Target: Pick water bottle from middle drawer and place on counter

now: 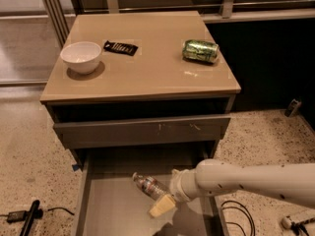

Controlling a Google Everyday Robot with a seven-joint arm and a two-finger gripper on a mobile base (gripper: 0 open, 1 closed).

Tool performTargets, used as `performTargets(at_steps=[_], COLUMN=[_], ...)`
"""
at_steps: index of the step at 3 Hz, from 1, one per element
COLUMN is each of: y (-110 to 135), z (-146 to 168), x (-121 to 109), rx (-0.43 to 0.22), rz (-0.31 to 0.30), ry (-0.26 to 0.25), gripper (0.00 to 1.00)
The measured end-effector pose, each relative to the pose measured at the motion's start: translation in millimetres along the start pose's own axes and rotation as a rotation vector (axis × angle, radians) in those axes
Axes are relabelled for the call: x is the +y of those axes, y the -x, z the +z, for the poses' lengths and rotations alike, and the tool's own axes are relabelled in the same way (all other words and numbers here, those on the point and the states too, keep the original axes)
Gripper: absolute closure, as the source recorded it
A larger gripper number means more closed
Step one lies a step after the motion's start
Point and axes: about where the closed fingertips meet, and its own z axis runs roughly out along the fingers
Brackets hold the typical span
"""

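As I scan the counter [147, 77] from nine o'clock round to three, I count one white bowl [81, 56], one dark packet [120, 47] and one green can [201, 51] lying on its side. Below, on the floor of the pulled-out middle drawer [113, 210], lies one water bottle [149, 185]. Its long axis runs diagonally, cap toward ten o'clock and base toward four. My gripper [167, 190] sits at the base end, released, its fingers [162, 206] spread either side of the bottle.
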Motion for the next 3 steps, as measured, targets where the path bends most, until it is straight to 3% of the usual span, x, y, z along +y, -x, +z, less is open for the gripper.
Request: performTargets(at_steps=[2, 3], y=[-11.5, -8.1], z=[73.0, 124.1], x=[-7.0, -20.2], rx=[-0.014, -0.073], rz=[0.033, 0.021], ry=[-0.005, -0.042], gripper=[0.00, 0.00])
